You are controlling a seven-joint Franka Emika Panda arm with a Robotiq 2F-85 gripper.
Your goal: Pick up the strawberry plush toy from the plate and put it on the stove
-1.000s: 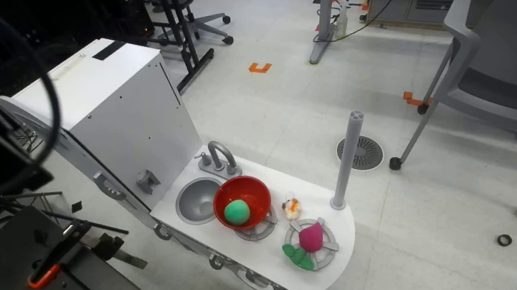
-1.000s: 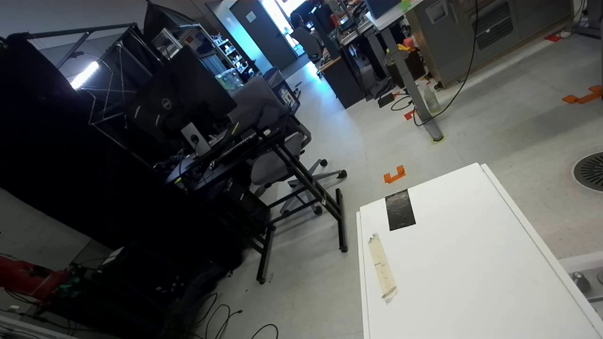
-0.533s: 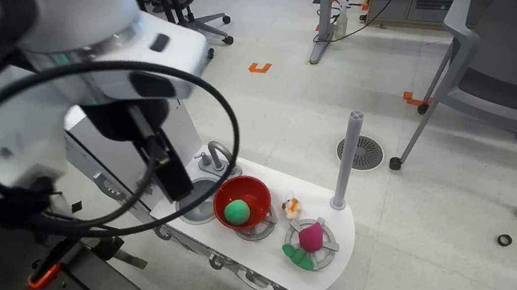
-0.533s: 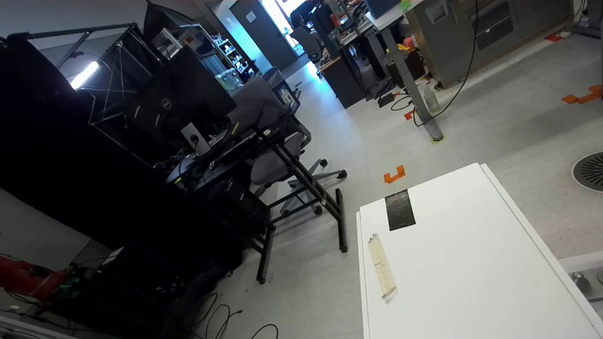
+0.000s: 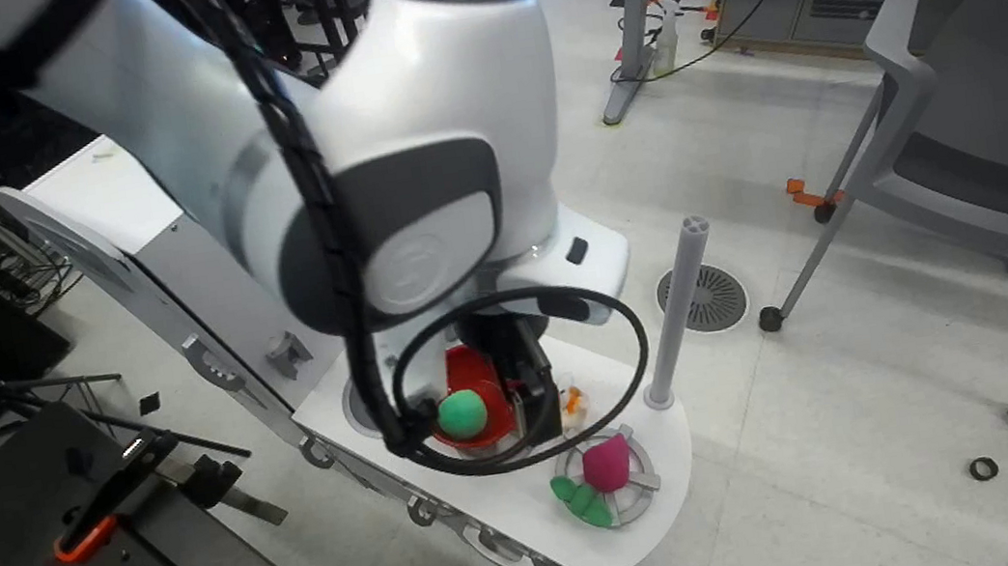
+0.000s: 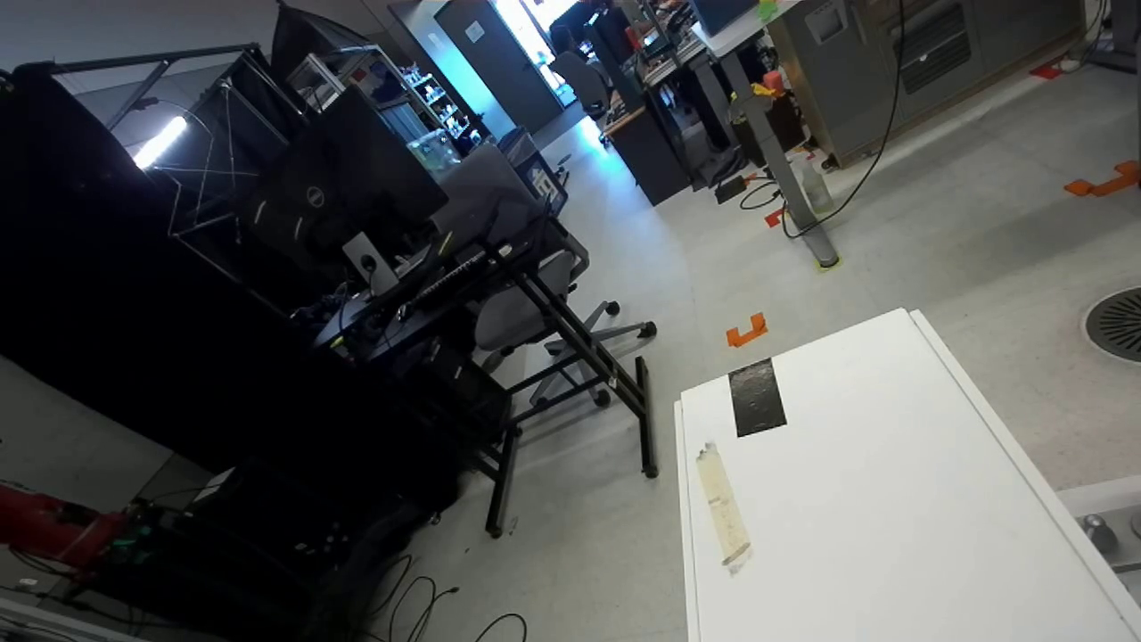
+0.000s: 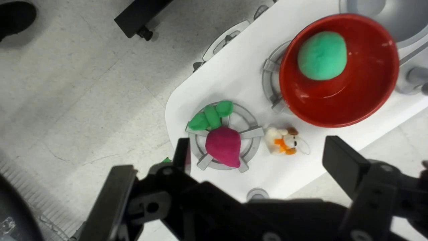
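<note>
The strawberry plush toy, a magenta lump with green leaves, shows in the wrist view and in an exterior view. It lies on the grey stove burner near the counter's rounded end. A red bowl, the only plate-like dish, stands partly on another burner and holds a green ball. My gripper is open, its fingers wide apart with nothing between them. In an exterior view the gripper hangs above the counter by the bowl, its fingers partly hidden by the cable and hand.
A small dog toy lies between burner and bowl. A grey post rises at the counter's edge. The sink is beyond the bowl. A tall white cabinet stands at the sink end. A black cable loop hangs round the gripper.
The arm has come into view from the upper left and swung right and down over the counter, covering part of the bowl and dog toy. The toys and bowl have not moved.
</note>
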